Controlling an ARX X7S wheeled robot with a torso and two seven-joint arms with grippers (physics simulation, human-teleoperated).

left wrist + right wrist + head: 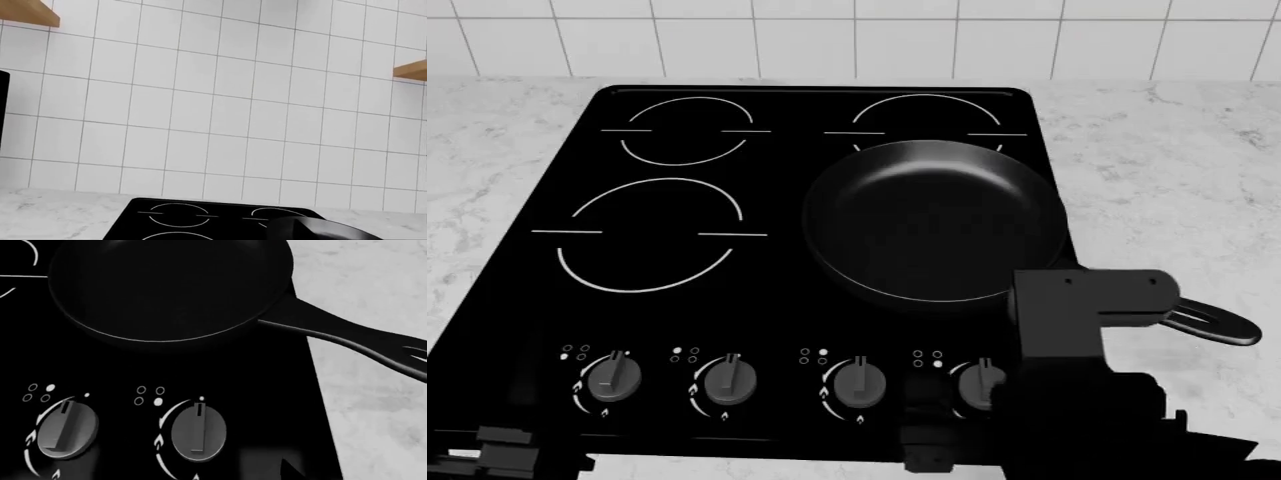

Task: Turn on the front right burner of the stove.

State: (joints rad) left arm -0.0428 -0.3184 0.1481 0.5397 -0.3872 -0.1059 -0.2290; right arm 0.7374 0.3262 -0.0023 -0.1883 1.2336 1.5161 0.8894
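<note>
The stove (781,160) is a glossy black glass cooktop with white arc zones and a front row of grey knobs. A black frying pan (932,220) covers the front right burner, hiding it. My right arm (1088,320) hangs over the stove's front right corner and partly hides the rightmost knob (974,385). In the right wrist view that knob (198,432) is close, its pointer straight up, and the pan (167,285) lies beyond it. Only a faint dark shape at that view's edge hints at the right gripper. The left wrist view shows the stove's back edge (220,215) and a dark fingertip at the bottom.
Marble counter (1174,170) surrounds the stove, with a white tiled wall (213,100) behind. The pan handle (1208,322) reaches right past the stove edge over the counter. Wooden shelves (30,14) hang on the wall. Three more knobs (730,378) lie left of the rightmost one.
</note>
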